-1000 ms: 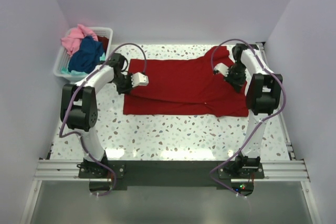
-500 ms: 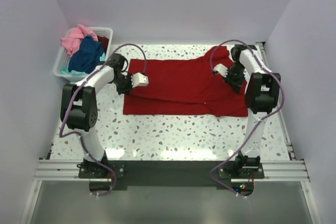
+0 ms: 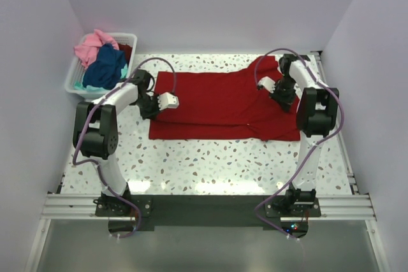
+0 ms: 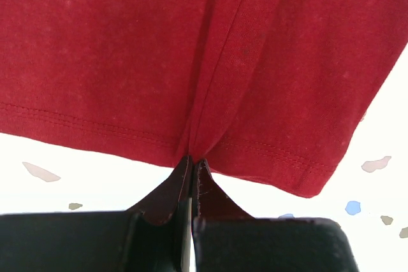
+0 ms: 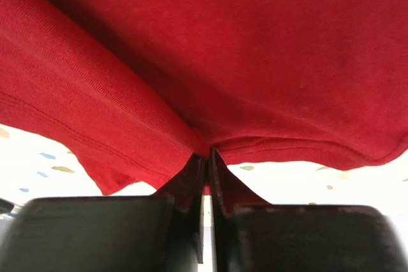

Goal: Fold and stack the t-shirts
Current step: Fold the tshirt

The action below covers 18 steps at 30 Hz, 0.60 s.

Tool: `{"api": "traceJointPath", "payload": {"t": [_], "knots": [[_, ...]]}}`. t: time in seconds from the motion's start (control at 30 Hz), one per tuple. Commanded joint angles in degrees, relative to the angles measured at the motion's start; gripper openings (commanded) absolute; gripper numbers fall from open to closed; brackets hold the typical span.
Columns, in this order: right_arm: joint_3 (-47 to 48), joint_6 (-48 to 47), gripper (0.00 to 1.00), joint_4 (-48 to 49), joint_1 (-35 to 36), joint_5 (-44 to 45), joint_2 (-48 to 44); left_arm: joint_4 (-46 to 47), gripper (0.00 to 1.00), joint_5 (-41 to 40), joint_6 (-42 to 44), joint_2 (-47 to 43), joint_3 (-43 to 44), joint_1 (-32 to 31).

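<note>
A large deep red t-shirt (image 3: 223, 103) lies spread across the table, its near part folded double. My left gripper (image 3: 150, 103) is shut on its hemmed left edge, which bunches at the fingertips in the left wrist view (image 4: 191, 157). My right gripper (image 3: 279, 93) is shut on the shirt's right end near the sleeve; the cloth puckers at the tips in the right wrist view (image 5: 205, 152). Pink (image 3: 89, 46), navy blue (image 3: 107, 66) and teal (image 3: 78, 85) t-shirts lie heaped in the basket.
A white slatted plastic basket (image 3: 72, 78) stands at the far left corner. The speckled tabletop (image 3: 210, 164) lies between the shirt and the arm bases. Walls close in on the left, back and right.
Both grippers keep their hold on the red shirt. The left gripper has moved slightly toward the near edge, and the right gripper has barely moved.
</note>
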Motion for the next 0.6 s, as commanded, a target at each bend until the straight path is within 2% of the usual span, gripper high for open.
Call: {"api": "traceJointPath", "payload": {"t": [0.0, 0.1, 0.13, 0.17, 0.2, 0.27, 0.3, 0.37, 0.43, 0.57], "knots": [[3.04, 1.59, 0.07, 1.74, 0.21, 1.11, 0.25, 1.68, 0.00, -1.47, -1.89, 0.35, 1.79, 0.89], [4.79, 3.70, 0.33, 0.69, 0.21, 0.93, 0.25, 2.21, 0.03, -2.09, -4.61, 0.97, 2.92, 1.15], [5.67, 4.31, 0.45, -0.97, -0.23, 1.02, 0.25, 2.21, 0.13, -1.92, -6.71, 1.41, 3.80, 1.59], [7.85, 5.97, 0.49, -1.94, -1.63, -1.33, 0.16, 2.30, 0.20, -1.74, -8.03, 1.33, 4.24, 1.94], [9.27, 7.03, 0.54, -3.08, -2.60, -2.31, 0.25, 2.21, 0.31, -1.13, -11.00, 1.15, 5.03, 2.82], [14.28, 9.66, 0.56, -8.70, -4.71, -4.59, 0.68, 0.99, 0.39, 0.97, -13.57, 0.28, 5.65, 3.96], [15.60, 10.55, 0.56, -10.98, -6.80, -6.70, 1.21, 0.81, 0.49, 3.07, -16.63, -1.30, 5.57, 5.10], [15.79, 12.57, 0.55, -16.79, -9.53, -8.55, 1.04, 0.11, 0.55, 5.54, -19.55, -2.89, 5.04, 6.34], [10.73, 14.94, 0.54, -18.12, -11.30, -11.28, -1.06, -1.12, 0.60, 8.54, -24.03, -4.91, 3.29, 7.57], [-0.45, 18.11, 0.53, -14.79, -14.38, -13.57, -5.46, -0.87, 0.64, 11.79, -29.40, -7.81, -2.24, 7.92]]}}
